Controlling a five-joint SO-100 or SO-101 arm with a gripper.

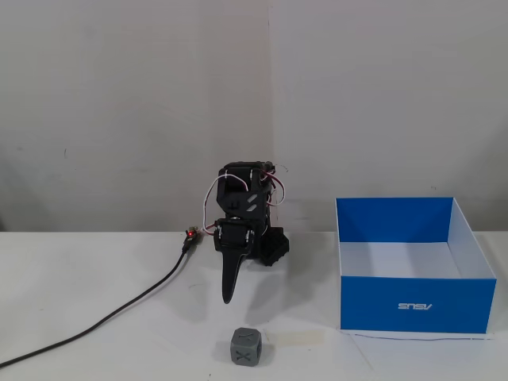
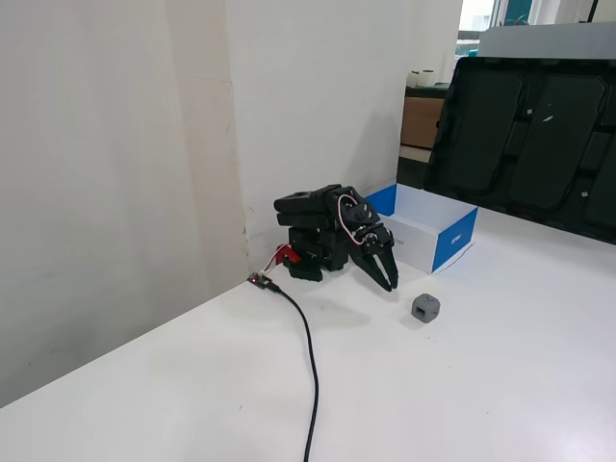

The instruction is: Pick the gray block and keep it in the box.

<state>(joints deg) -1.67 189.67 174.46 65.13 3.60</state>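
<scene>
White table (image 2: 500, 385) against a plain white wall (image 2: 115, 173), evenly lit.

Inverted ASUS logo on box (image 1: 413, 305)

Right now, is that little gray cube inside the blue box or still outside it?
Outside. The gray block sits on the white table, apart from the box, whose visible white inside looks empty. The gripper holds nothing.

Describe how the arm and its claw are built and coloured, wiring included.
The arm is all black plastic, made of blocky motor housings. Thin white and red wires loop over its top and sides. The claw is black too, with long pointed fingers tapering to a tip. A black cable with a red-lit connector trails across the white table.
</scene>
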